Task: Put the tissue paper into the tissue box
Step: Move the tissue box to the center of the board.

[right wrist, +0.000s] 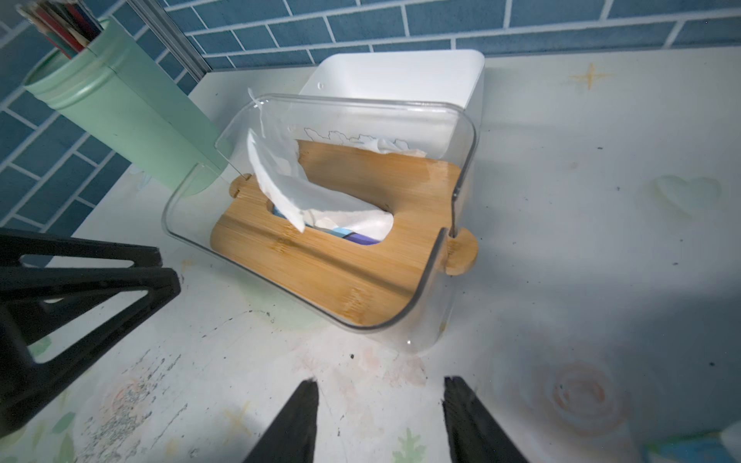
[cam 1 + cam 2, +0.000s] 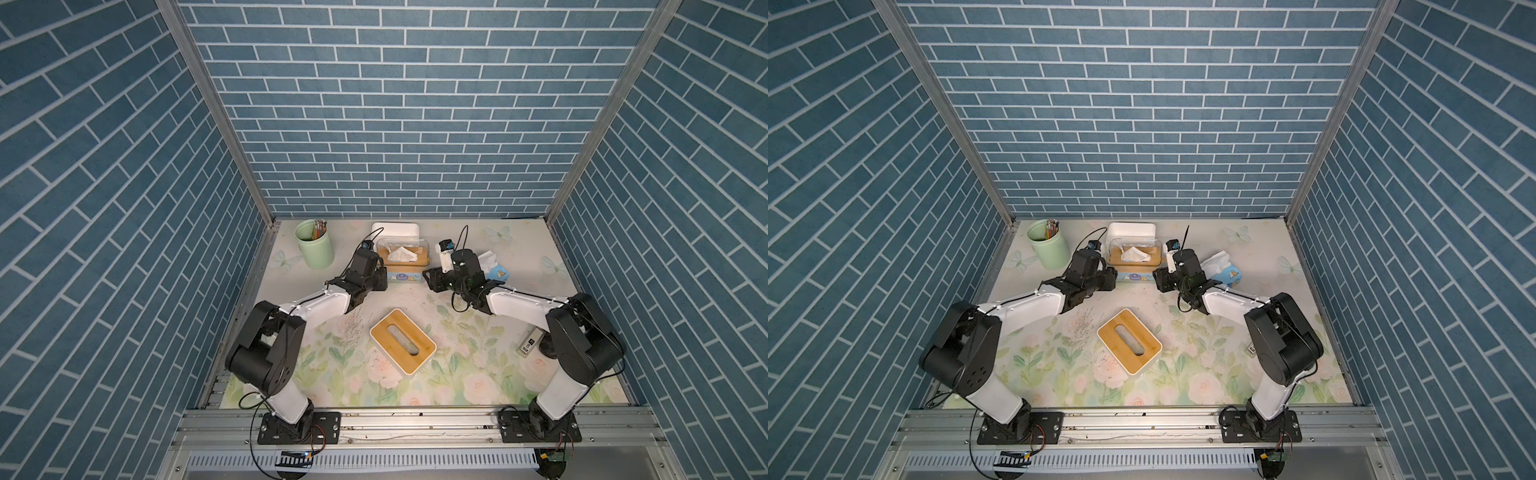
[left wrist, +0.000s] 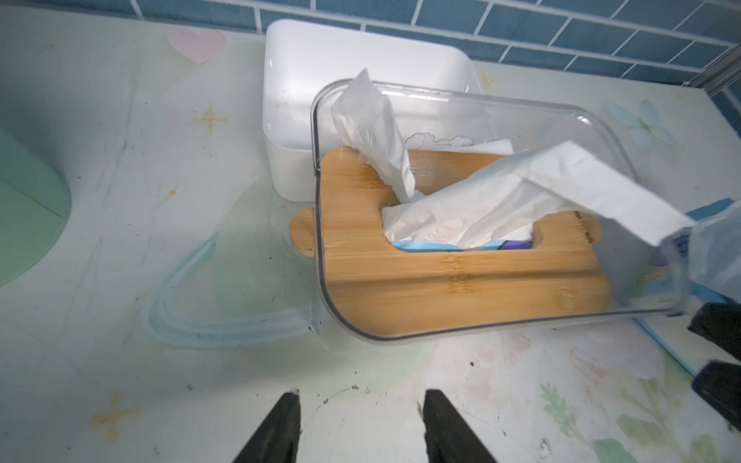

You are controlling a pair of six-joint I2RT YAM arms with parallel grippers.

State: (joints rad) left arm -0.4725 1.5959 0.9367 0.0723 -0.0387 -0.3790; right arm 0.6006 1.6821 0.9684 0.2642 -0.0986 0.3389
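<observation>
The clear tissue box stands at the back centre of the table. A slotted bamboo plate sits inside it. White tissue paper sticks up through the slot, over a blue pack below. My left gripper is open and empty, low over the table just in front of the box's left end. My right gripper is open and empty in front of the box's right end. Neither touches the box.
A white box with a slotted bamboo lid lies mid-table. A white container stands behind the clear box. A green cup of pencils is at the back left, a blue tissue pack behind the right arm.
</observation>
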